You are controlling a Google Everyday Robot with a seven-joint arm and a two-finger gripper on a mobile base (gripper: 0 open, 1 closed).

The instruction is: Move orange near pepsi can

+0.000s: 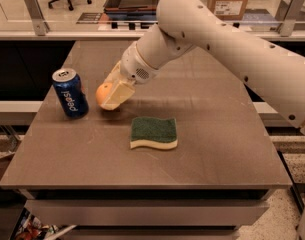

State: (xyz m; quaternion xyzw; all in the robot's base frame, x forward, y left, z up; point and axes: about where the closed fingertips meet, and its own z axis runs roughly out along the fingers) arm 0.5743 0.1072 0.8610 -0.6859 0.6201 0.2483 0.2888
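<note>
Nearest the camera lies a green-and-yellow sponge [153, 132], flat on the worktop [222, 149] and well out of the way of the task.

Behind it, at mid-depth, the can [70, 93] stands upright near the worktop's left edge as the view shows it, lettering facing the camera. Just beside it, on the side away from that edge, is the orange [102, 92]. It sits in the gripper [111, 96], whose pale fingers [120, 91] are opening around it, one covering most of its near side so that only the part facing the can shows. The fruit is low, at about the height of the can's lower half. I cannot tell whether it touches the worktop.

What matters here is the narrow gap between orange and can. They are apart, level with each other, and the can lies straight across from the fingers. In my judgement the orange is already close enough, so what remains is to finish the release straight down without nudging sideways into the can.

Farther back, the arm [217, 39] slopes up and away to the right of the view.
</note>
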